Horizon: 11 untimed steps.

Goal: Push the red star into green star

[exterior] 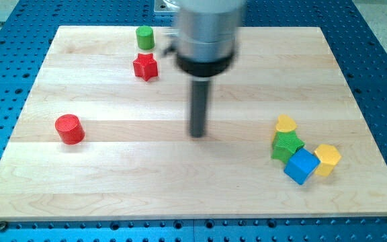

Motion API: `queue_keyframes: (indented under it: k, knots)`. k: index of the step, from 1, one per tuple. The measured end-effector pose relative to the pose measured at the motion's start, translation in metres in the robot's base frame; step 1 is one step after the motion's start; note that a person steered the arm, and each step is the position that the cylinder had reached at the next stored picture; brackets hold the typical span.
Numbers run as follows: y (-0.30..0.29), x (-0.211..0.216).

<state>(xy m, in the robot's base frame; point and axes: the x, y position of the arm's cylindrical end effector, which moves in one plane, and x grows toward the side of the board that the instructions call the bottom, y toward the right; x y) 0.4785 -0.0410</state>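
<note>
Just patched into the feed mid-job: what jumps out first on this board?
The big blurred arm body at the view's top centre, with my tip down on bare wood mid-board, touching no block. At the view's right sits a tight cluster: yellow heart, green star, blue cube, yellow block. The red star lies far off at upper left, below a green cylinder.

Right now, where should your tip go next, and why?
Probably up and left, around to the far side of the red star. My tip sits mid-board between it and the green star at lower right, so a push from upper left is needed.
</note>
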Motion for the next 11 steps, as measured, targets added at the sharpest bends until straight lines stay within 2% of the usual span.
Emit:
queue_keyframes:
  k: [1, 2, 3, 4, 5, 6, 8, 9, 11]
  knots:
    - [-0.086, -0.049]
    - [-0.103, -0.087]
    - [-0.101, -0.157]
    - [-0.036, -0.159]
    - [0.085, -0.094]
    - [0.141, -0.039]
    - [0.043, -0.047]
    - [0.06, 0.004]
    - [0.133, 0.004]
